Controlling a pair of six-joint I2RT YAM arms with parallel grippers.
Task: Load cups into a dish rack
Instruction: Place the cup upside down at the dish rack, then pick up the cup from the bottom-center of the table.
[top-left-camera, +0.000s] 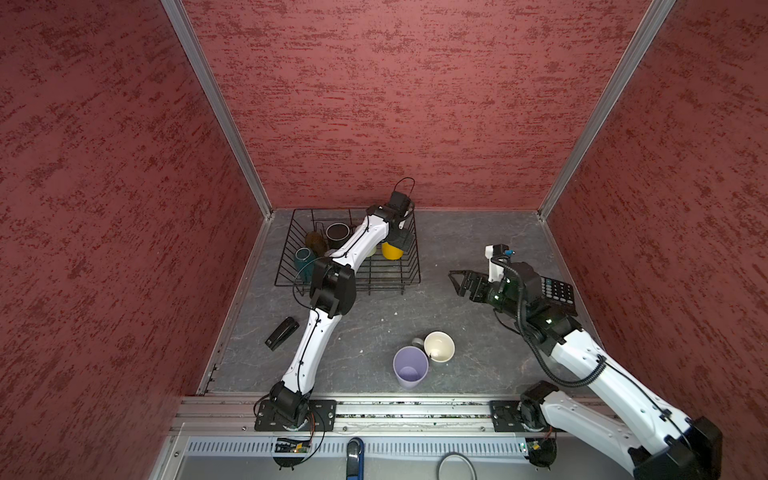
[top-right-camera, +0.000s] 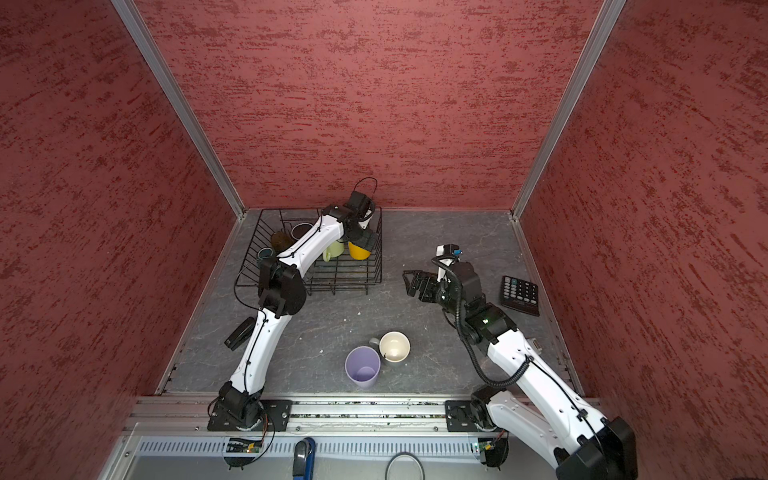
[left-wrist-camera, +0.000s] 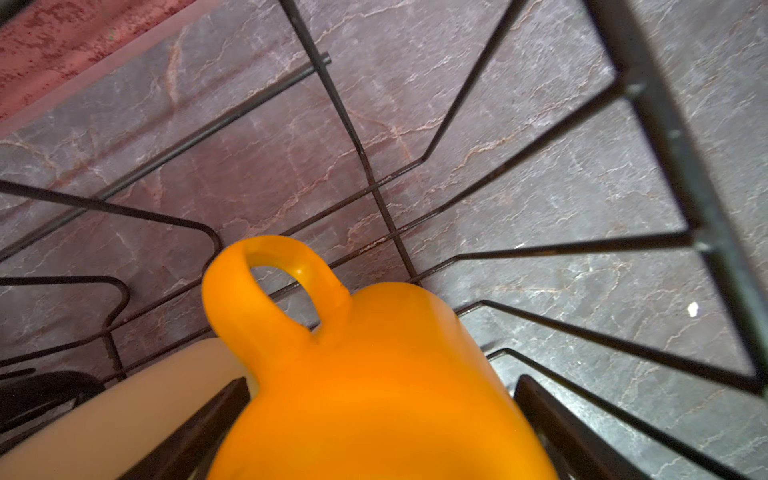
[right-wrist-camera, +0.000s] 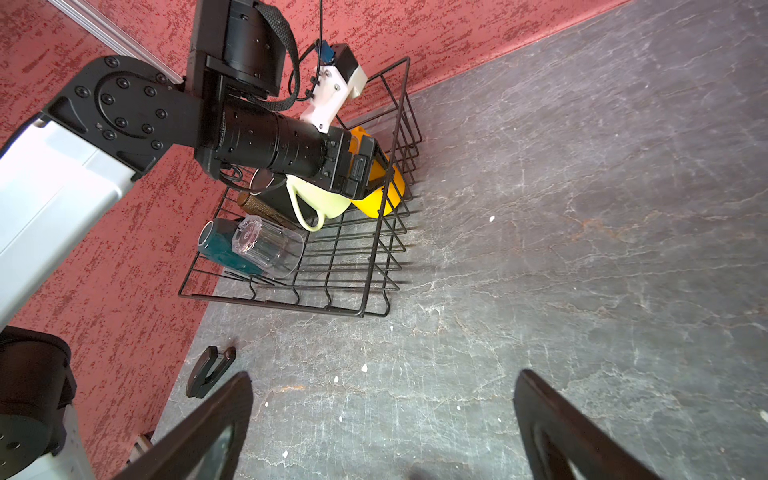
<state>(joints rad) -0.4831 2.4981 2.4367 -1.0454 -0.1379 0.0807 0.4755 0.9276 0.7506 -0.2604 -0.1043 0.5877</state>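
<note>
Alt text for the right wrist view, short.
Black wire dish rack by the red wall holds a teal mug, clear glass, pale green mug and yellow mug, the last straddled by the left gripper. The open right gripper hovers over grey tabletop.

Mottled red textured walls (top-left-camera: 415, 104), aluminium corner posts (top-left-camera: 217, 108), grey veined stone-look floor (top-left-camera: 469, 249), metal rail (top-left-camera: 415, 409) in front
</note>
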